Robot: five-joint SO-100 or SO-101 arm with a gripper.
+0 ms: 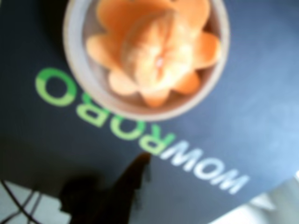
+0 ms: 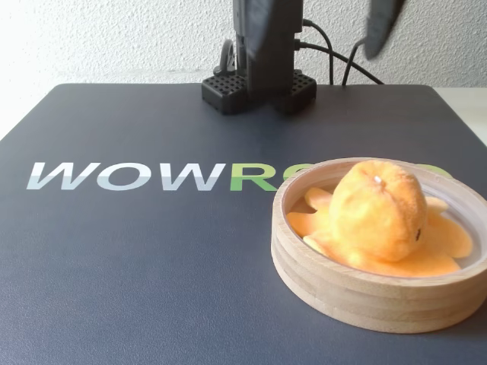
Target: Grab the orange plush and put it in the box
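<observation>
Orange plush (image 2: 378, 215) fills the box (image 2: 358, 293); tentacles splayed all round.

- The arm (image 2: 265, 42), top centre of the fixed view, is black and boxy.
- Its base (image 2: 259, 90) is black with a dotted grid.
- Black cables (image 2: 335, 57) loop behind, upper right.

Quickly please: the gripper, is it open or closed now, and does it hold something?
Gripper: open or closed cannot be told, only blurred dark parts show at the top of the fixed view. It holds nothing: the orange plush lies in the box.
</observation>
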